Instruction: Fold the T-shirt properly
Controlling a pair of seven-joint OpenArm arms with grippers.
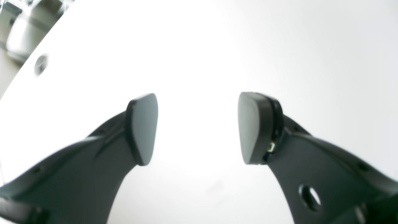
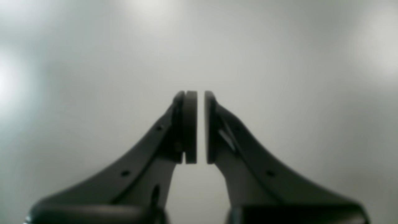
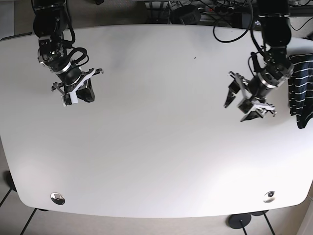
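The T-shirt (image 3: 299, 90) is dark with thin white stripes and lies folded at the far right edge of the white table (image 3: 156, 122), partly out of the base view. My left gripper (image 3: 239, 106) hovers just left of it, apart from it. Its jaws are wide open and empty over bare table in the left wrist view (image 1: 198, 105). My right gripper (image 3: 84, 97) is at the table's far left, away from the shirt. In the right wrist view (image 2: 201, 99) its pads stand a thin slit apart with nothing between them. The shirt shows in neither wrist view.
Two metal discs sit in the table near its front edge, one at the left (image 3: 57, 197) and one at the right (image 3: 268, 196). The right one shows near the table's edge in the left wrist view (image 1: 40, 63). Cables (image 3: 215, 10) lie behind the back edge.
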